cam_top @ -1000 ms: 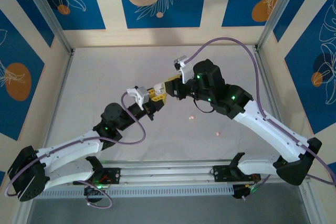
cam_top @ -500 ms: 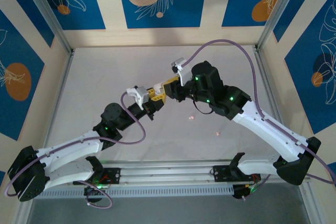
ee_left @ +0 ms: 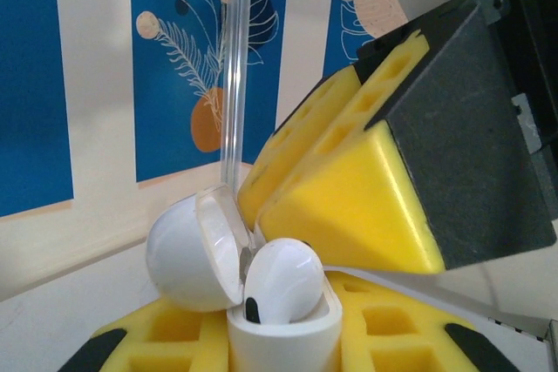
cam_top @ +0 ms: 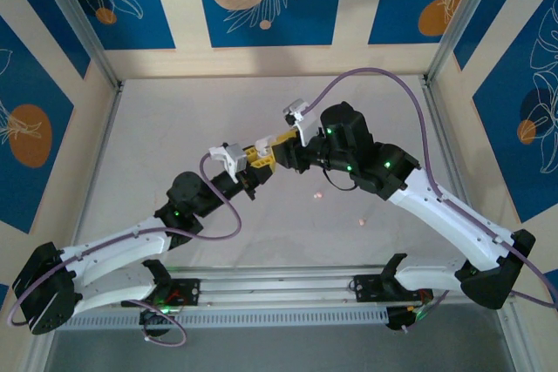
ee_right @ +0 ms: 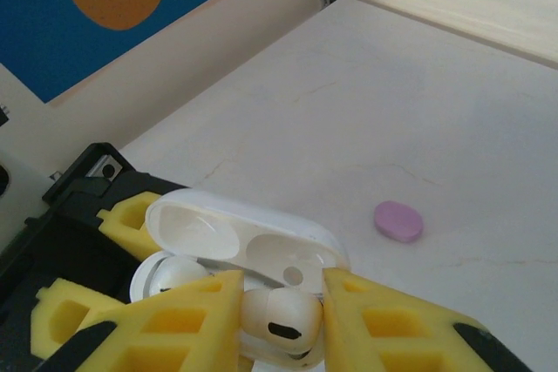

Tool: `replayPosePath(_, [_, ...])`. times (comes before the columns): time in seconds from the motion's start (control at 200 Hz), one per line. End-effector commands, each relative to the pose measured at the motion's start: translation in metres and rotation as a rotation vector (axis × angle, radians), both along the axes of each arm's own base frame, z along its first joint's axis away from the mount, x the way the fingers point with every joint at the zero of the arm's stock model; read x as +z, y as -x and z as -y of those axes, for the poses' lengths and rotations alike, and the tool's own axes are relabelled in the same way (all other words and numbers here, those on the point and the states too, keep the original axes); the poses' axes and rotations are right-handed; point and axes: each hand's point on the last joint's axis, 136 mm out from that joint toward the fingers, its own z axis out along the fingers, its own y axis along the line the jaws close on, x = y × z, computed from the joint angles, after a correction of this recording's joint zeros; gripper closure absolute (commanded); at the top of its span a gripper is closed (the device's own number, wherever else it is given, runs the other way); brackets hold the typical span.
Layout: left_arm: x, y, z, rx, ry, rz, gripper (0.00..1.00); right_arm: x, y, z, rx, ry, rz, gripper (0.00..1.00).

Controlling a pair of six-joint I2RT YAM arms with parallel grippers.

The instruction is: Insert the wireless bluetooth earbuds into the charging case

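Left end effector (ee_left: 281,348) clamped narrow on white glossy pebble-shaped charging case (ee_left: 288,330), lid open. Right end effector (ee_right: 281,324) pinching white glossy earbud (ee_right: 277,313) between yellow foam fingers (ee_right: 174,328). Earbud sits at case's well, seemingly partly seated. Pale purple oval pebble (ee_right: 398,220) lies on bench (ee_right: 418,111), well apart.

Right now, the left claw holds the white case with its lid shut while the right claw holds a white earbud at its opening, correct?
Not quite: the lid is open, tipped back from the white case, as the left wrist view shows. The rest stands: the left claw holds the case and the right claw holds a white earbud at its opening.
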Motion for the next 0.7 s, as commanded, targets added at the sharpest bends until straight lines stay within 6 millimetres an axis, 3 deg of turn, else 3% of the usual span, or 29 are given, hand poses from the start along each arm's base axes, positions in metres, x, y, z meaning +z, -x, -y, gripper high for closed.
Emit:
replayPosePath(0.0, [0.029,0.002,-0.004,0.007,0.079,0.042,0.78,-0.001,0.022,-0.002,0.092,-0.013,-0.042,0.71])
replayPosePath(0.33, [0.028,0.004,-0.003,-0.004,0.070,0.051,0.78,0.004,0.019,0.002,0.068,-0.044,-0.074,0.64])
replayPosePath(0.695, [0.022,0.010,0.002,-0.039,0.042,0.074,0.78,0.027,0.020,0.008,0.064,-0.154,-0.094,0.50])
